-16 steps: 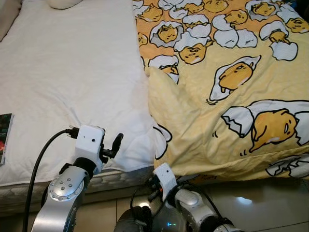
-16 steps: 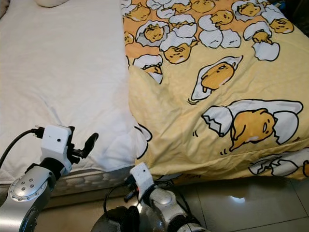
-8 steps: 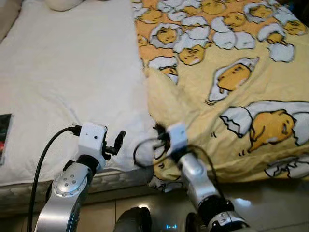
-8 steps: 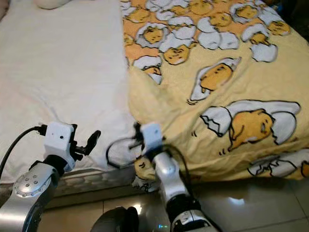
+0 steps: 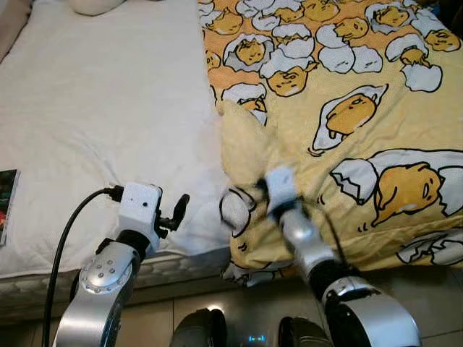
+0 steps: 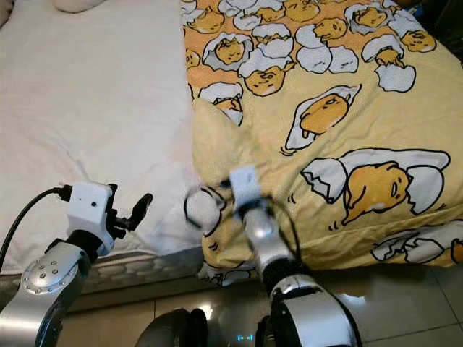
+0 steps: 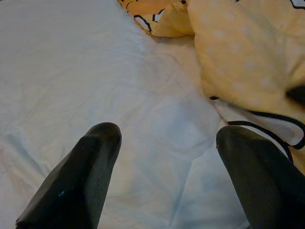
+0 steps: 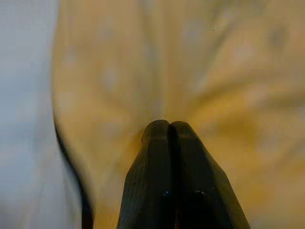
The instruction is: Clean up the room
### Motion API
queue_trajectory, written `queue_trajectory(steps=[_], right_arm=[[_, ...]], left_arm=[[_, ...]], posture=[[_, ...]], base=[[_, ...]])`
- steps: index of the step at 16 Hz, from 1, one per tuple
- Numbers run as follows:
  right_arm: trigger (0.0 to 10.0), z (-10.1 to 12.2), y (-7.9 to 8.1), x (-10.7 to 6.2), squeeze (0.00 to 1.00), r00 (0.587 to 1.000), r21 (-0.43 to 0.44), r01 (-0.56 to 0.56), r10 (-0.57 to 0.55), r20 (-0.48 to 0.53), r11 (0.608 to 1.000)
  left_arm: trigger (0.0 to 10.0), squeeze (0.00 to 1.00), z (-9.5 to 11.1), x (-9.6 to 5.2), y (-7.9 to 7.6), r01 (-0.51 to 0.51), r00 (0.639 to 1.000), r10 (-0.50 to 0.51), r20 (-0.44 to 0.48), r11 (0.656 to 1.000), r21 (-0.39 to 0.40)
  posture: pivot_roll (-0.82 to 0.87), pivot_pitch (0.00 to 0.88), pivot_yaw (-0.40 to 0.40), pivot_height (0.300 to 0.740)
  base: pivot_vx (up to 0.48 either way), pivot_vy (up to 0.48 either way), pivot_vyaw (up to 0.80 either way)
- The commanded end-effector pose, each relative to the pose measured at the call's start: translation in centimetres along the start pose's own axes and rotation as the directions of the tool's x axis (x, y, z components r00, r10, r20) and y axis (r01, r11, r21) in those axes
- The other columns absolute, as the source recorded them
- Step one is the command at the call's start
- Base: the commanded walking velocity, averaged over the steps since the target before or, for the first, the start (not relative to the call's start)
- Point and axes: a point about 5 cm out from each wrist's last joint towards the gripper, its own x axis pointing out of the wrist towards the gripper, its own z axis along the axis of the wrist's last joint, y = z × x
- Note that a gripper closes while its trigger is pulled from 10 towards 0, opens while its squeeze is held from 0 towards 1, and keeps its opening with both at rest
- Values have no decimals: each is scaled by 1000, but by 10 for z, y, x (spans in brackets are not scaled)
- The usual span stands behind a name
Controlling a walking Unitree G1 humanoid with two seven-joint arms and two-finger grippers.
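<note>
Right gripper (image 8: 169,125) at yellow blanket (image 5: 362,144) edge.
Its fingers were pressed together; left gripper (image 7: 164,143) fingers spread above white sheet (image 5: 108,108).

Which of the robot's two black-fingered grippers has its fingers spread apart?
The left gripper, spread wide above the white bed sheet. The right gripper has its fingers pressed together at the yellow egg-cartoon blanket.

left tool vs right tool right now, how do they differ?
Fingers: the left tool is open, its two black fingers spread wide; the right tool has its fingers pressed together, with no fabric visible between them.
Place: the left tool hovers over the white sheet near the bed's front edge; the right tool is up against the yellow egg-print blanket at its folded corner.
Both point forward toward the bed.
</note>
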Motion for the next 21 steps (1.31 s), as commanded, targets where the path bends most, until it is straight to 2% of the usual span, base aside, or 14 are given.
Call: queue_trajectory(steps=[1,2,5,7,8,10,11,12,14,15,17,18,20,21], right_arm=[[10000,-8,8,-1,0,998,-11,-35,34,-52,999],[10000,-20,15,-5,0,991,-17,-73,71,-110,997],[10000,-41,42,-14,0,954,47,-201,206,-219,979],[10000,-47,59,-20,0,932,72,-279,288,-220,957],[10000,-54,77,-29,0,902,104,-365,379,-208,925],[10000,-62,94,-39,0,865,126,-444,461,-198,887],[10000,-65,99,-45,0,862,127,-465,481,-162,876],[10000,-64,100,-48,0,874,107,-459,470,-123,882],[10000,-65,87,-54,0,934,4,-355,355,-38,935],[10000,-69,78,-58,0,957,-1,-289,289,-16,957],[10000,-73,71,-62,0,967,-1,-254,254,-16,967],[10000,-77,65,-65,0,977,9,-211,211,-23,978],[10000,-96,56,-67,0,977,67,-129,138,-165,989],[10000,-99,53,-66,0,973,70,-97,109,-204,993]], left_arm=[[10000,0,-3,-1,1,-2,1000,2,-17,1000,13],[10000,0,-3,-1,2,-3,1000,4,-17,1000,15],[10000,0,-4,-2,2,-4,1000,5,-23,1000,18],[10000,0,-4,-3,1,-4,1000,5,-23,1000,17],[10000,0,-5,-3,1,-8,1000,8,-26,1000,14],[10000,0,-6,-4,1,-10,1000,10,-28,1000,11],[10000,0,-6,-4,1,-11,1000,11,-29,1000,8],[10000,0,-6,-3,1,-13,1000,13,-28,1000,6],[10000,0,-6,-3,2,-16,1000,16,-26,1000,5],[10000,0,-5,-4,3,-20,999,20,-25,1000,5],[10000,0,-5,-6,4,-24,999,24,-24,1000,6],[10000,0,-6,-7,4,-25,999,26,-26,1000,6],[10000,0,-6,-13,3,-17,999,17,-37,1000,8],[10000,0,-6,-15,3,-13,999,13,-39,1000,8]], posture=[[124,131,120,740],[129,134,117,740],[128,139,115,740],[127,143,110,740],[120,148,107,740],[116,150,104,740],[108,151,102,740],[105,151,101,740],[105,152,101,740],[107,154,103,740],[108,155,104,740],[106,161,106,740],[127,180,118,740],[137,190,126,740]], base=[[0,0,0],[0,0,0],[0,0,0],[0,0,0],[0,0,0],[0,0,0],[0,0,0],[0,0,0],[0,0,0],[0,0,0],[0,0,0],[0,0,0],[0,0,0],[0,0,0]])
